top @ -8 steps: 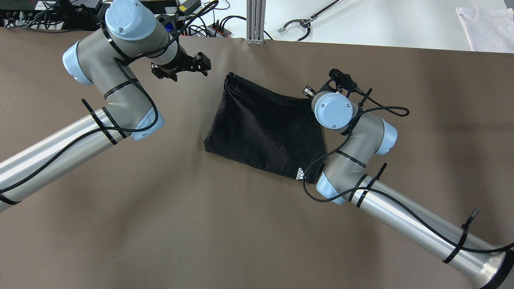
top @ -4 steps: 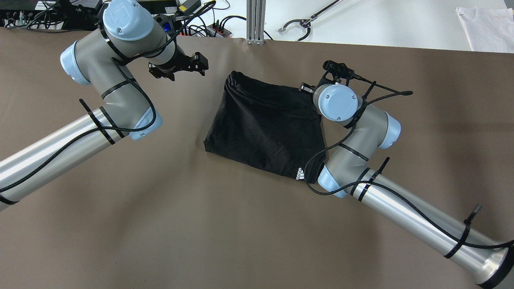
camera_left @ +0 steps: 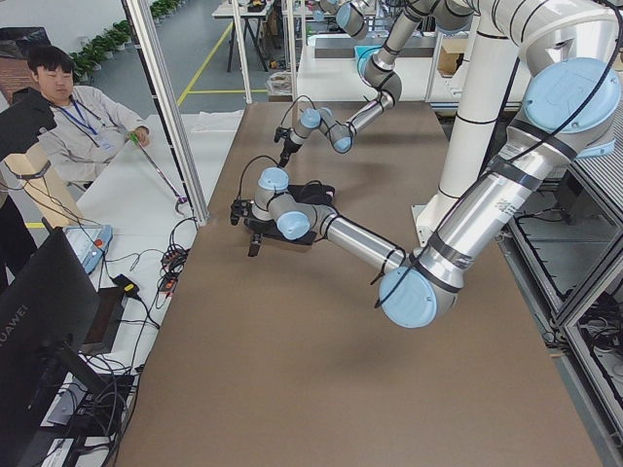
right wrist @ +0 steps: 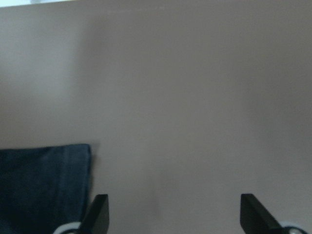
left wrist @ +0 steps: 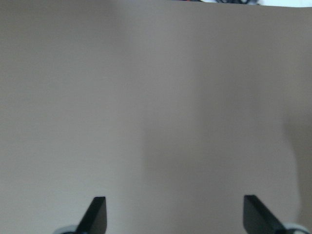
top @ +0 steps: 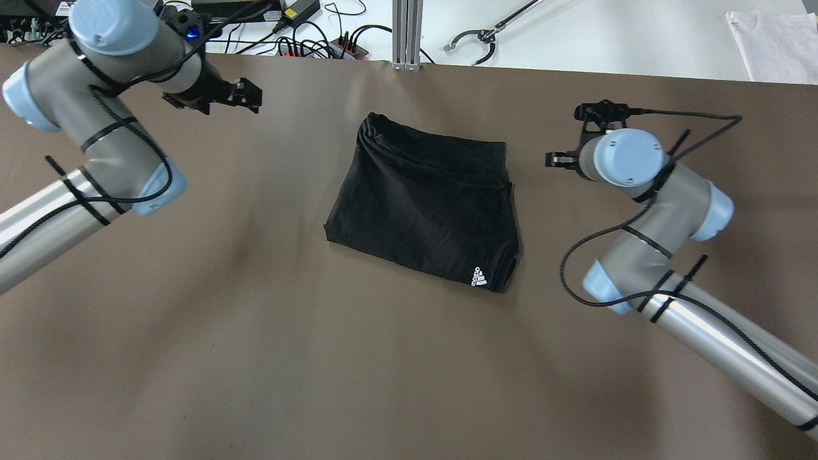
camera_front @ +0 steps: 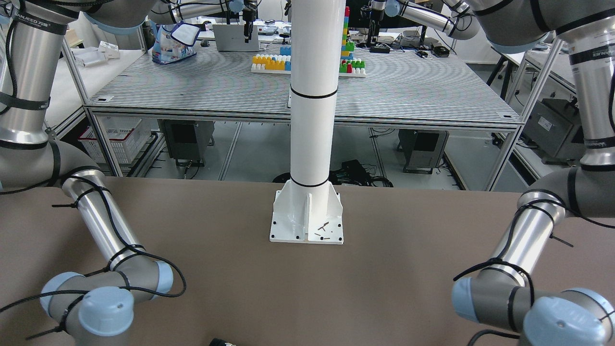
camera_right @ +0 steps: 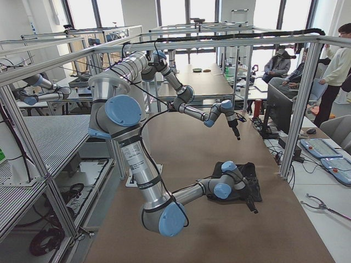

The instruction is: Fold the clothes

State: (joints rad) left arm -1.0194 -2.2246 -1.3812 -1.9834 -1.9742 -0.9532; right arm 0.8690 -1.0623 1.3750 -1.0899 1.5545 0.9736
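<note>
My white pole [camera_front: 312, 96] stands bolted on the brown table [camera_front: 408, 269]. Behind the pole is a striped bench [camera_front: 192, 91] carrying coloured blocks [camera_front: 271, 62]; under it, off to the pole's side, a white basket [camera_front: 120, 139]. Windows [camera_right: 258, 16] give daylight.

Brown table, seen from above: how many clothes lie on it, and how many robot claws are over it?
Black clothes: 1
Grippers: 2, the left gripper and the right gripper, both open and empty
Total: 3
</note>
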